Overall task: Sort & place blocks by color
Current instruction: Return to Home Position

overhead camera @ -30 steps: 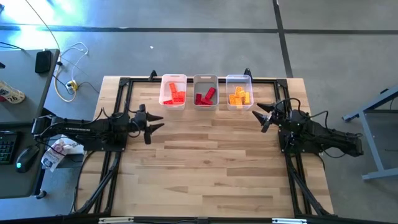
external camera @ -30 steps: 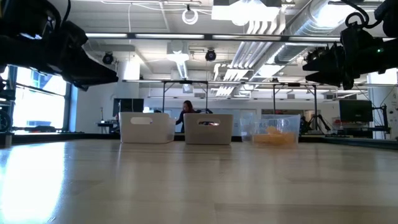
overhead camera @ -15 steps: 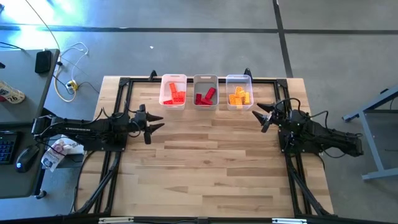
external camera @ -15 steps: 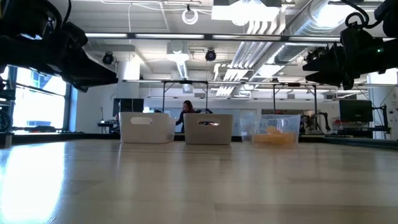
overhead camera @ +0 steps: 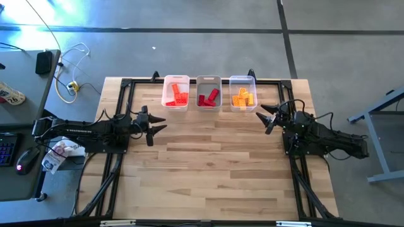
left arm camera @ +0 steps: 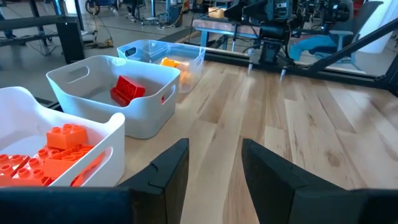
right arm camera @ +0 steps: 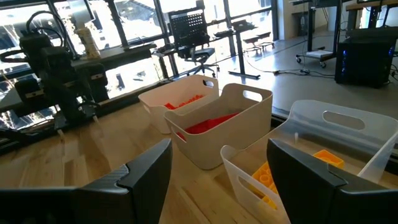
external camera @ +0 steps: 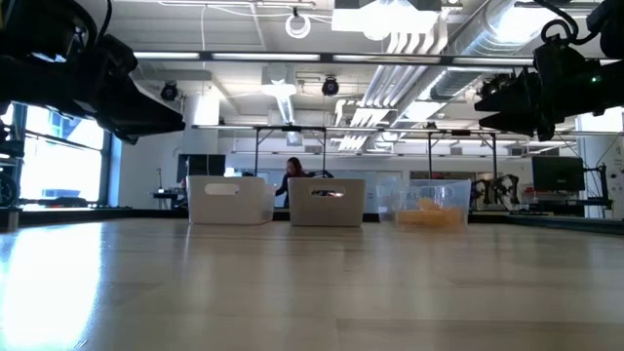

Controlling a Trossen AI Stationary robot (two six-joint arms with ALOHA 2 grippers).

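Blocks, sorted, all in the bin row:
- Red blocks (overhead camera: 209, 98) in gray bin (overhead camera: 208, 78).
- Orange-red blocks (overhead camera: 177, 96) in white bin (overhead camera: 176, 78), left of gray.
- Orange-yellow blocks (overhead camera: 243, 98) in clear bin (overhead camera: 242, 78), right of gray.

Left gripper (overhead camera: 156, 131): fingers spread, empty, left of and short of gray bin.

Right gripper (overhead camera: 265, 120): likewise spread, empty, to its right.

Likely retreat: away from the row.

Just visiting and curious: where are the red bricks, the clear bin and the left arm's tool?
red bricks (left arm camera: 129, 89): left wrist view, top face.
clear bin (left arm camera: 194, 65): left wrist view, side wall.
left tool (left arm camera: 214, 152): left wrist view, gap between its open fingertips.
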